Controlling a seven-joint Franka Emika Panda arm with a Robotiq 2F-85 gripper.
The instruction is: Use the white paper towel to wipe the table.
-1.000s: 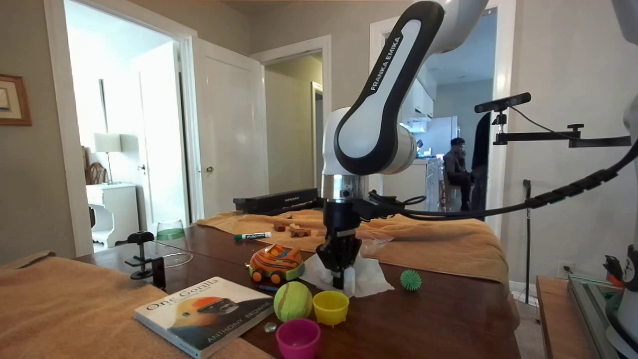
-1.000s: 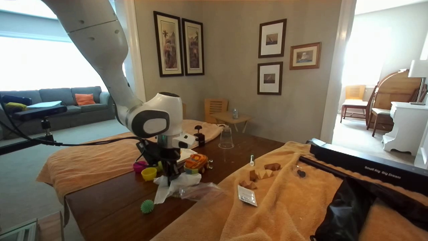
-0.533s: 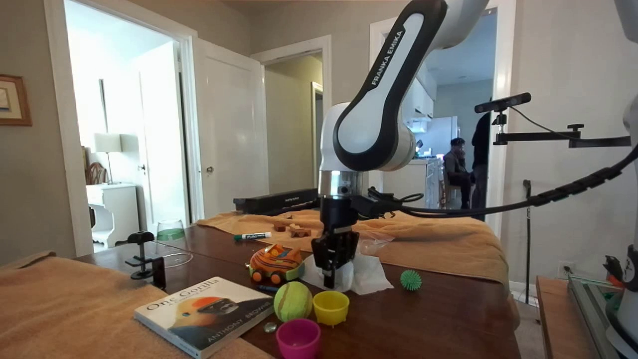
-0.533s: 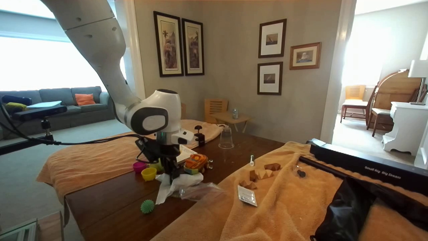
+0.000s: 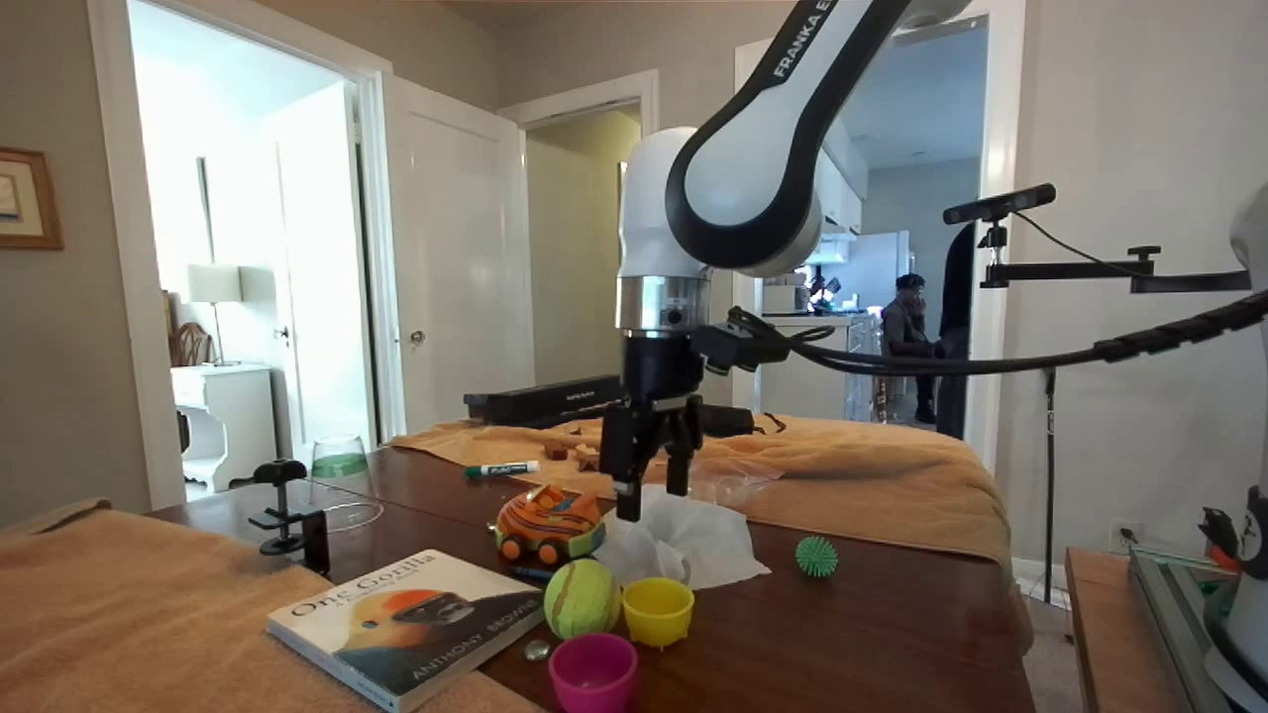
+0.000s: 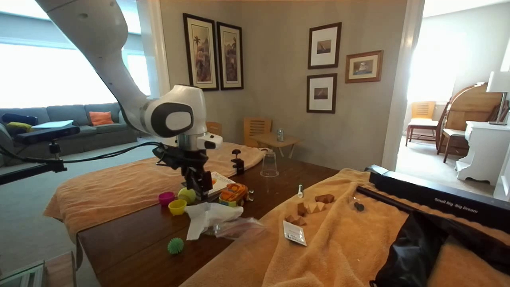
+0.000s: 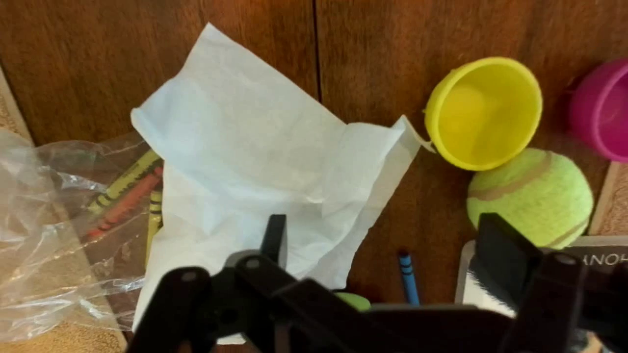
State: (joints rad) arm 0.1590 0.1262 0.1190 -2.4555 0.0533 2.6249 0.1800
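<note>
End effector (image 5: 653, 501) has risen off paper towel (image 7: 255, 142)

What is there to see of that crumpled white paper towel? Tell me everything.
The white paper towel is a thin, soft-looking sheet, wrinkled, with curled edges and raised folds. It lies spread over the dark brown wooden table, and the open pincer is not gripping it. One edge overlaps a clear plastic bag of crayons; a lifted corner reaches toward the yellow cup, though contact is hard to tell.
</note>
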